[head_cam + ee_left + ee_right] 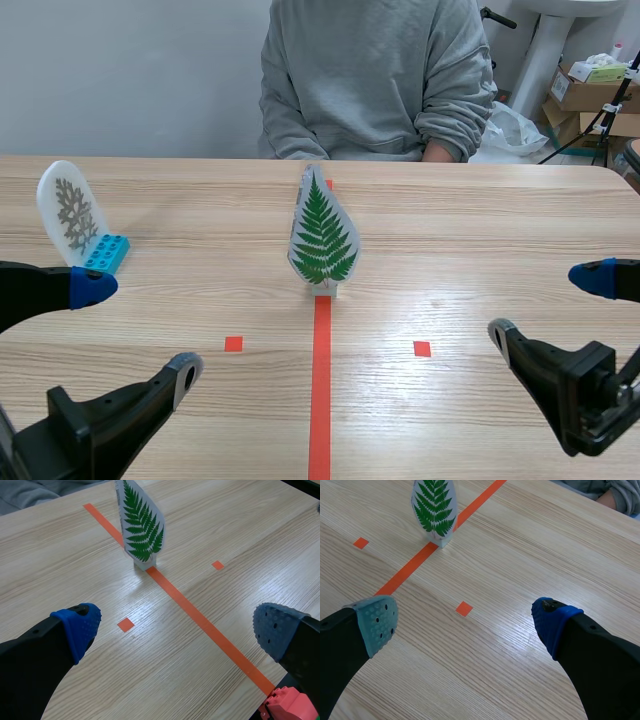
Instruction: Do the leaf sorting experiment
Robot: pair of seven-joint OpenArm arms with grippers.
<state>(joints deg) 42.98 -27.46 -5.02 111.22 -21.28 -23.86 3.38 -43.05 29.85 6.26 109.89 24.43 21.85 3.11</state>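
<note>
A white card with a green fern leaf (322, 238) stands upright on a small white base on the orange-red centre line, mid table; it also shows ahead of my left gripper (141, 527) and ahead of my right gripper (435, 507). A second white card with a grey leaf (72, 212) leans on a light blue brick (107, 251) at the far left. My left gripper (140, 330) is open at the near left, holding nothing. My right gripper (550, 305) is open at the near right, holding nothing.
A person in a grey sweatshirt (375, 75) sits across the table, one hand (437, 153) at the far edge. Cardboard boxes (590, 95) stand on the floor beyond the table's far right corner. A red part (290, 707) shows beside my left gripper's finger.
</note>
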